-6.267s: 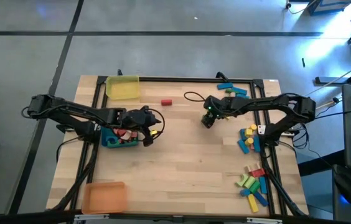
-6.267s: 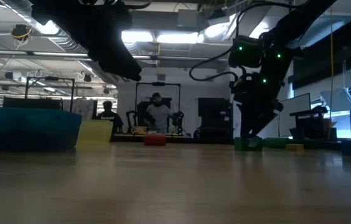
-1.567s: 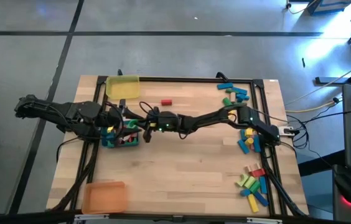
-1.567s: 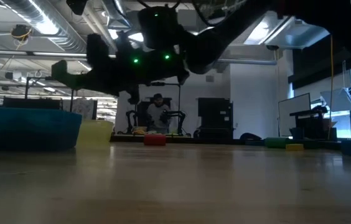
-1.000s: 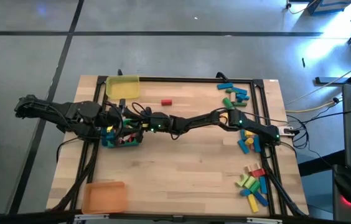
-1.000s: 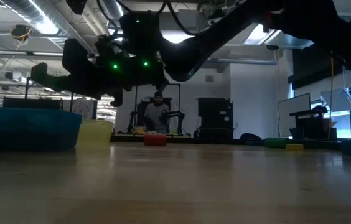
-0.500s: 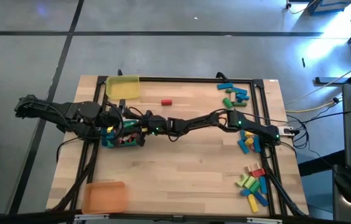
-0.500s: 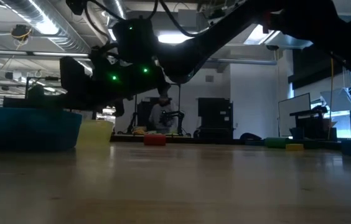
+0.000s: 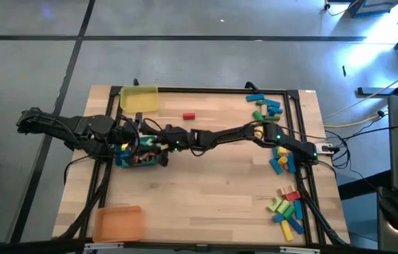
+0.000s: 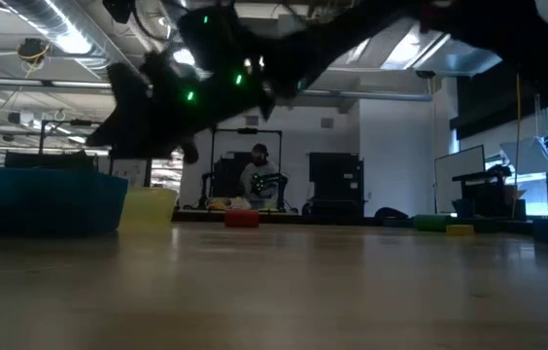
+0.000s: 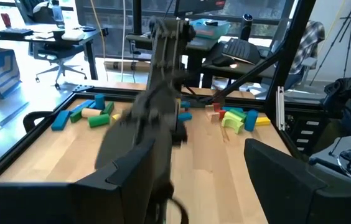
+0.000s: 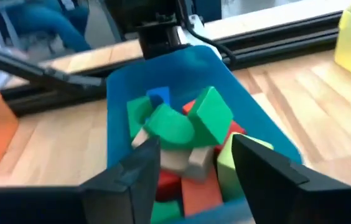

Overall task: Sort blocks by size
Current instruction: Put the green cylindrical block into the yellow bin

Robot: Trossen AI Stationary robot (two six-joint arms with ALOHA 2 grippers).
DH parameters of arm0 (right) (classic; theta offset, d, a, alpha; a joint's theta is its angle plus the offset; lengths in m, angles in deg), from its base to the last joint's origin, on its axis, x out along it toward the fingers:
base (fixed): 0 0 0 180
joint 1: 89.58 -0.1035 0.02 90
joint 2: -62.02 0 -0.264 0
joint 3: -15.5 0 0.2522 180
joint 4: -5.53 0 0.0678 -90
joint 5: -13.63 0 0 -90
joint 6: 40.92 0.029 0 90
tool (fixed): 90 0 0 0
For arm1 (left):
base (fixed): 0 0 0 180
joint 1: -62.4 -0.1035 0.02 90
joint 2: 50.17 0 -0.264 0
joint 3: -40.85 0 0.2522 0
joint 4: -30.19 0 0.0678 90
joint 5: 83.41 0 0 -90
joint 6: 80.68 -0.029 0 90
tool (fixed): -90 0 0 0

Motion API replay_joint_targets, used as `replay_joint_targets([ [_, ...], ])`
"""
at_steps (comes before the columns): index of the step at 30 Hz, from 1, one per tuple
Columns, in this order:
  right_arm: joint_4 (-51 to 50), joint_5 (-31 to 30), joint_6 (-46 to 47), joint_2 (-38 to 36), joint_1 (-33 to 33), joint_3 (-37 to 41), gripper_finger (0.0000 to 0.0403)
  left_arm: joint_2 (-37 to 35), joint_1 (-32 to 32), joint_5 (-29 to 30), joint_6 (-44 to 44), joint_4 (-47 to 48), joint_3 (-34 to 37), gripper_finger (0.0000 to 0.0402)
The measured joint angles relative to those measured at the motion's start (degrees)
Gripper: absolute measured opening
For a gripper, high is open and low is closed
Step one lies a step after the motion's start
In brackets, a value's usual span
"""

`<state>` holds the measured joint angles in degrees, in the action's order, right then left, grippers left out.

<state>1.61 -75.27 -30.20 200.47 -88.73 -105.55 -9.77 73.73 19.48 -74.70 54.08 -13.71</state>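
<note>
while your right gripper (image 9: 158,146) hangs over the blue rectangular plastic tray (image 12: 121,106), its fingers (image 12: 259,169) stand apart with nothing between them, looking down on a heap of small toy blocks in red, green and blue (image 12: 185,134) already in there. more blocks are well apart from that: a cluster at the table's far right corner (image 9: 264,107), a bunch by the right edge (image 9: 281,158), another pile near the front right (image 9: 287,207), plus a lone red block (image 9: 188,116) near the yellow tray (image 9: 140,99). they look light, rigid and smooth, so i'd guess they slip easily; pinch across the flat long sides, not the curved bits. your right arm is stretched almost flat across the wooden table (image 9: 206,190). your left gripper (image 9: 130,134) is held high over the blue tray, fingers (image 11: 287,177) spread, holding nothing.
</note>
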Motion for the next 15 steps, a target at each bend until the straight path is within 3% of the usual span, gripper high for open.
replay_joint_targets([
  [6,-14.1,-2.1,-3.3,-6.5,-1.0,0.0,0.0205,0.0,0.0,0.0,0.0,0.0,0.0,0.0227],
  [10,-24.0,-7.3,-6.1,-10.1,-1.9,0.4,0.0197,0.0,0.0,2.0,0.0,0.0,0.0,0.0227],
  [15,-23.7,-11.0,-6.6,-16.4,-2.8,9.0,0.0195,0.0,-0.7,4.0,-1.0,0.0,0.0,0.0227],
])
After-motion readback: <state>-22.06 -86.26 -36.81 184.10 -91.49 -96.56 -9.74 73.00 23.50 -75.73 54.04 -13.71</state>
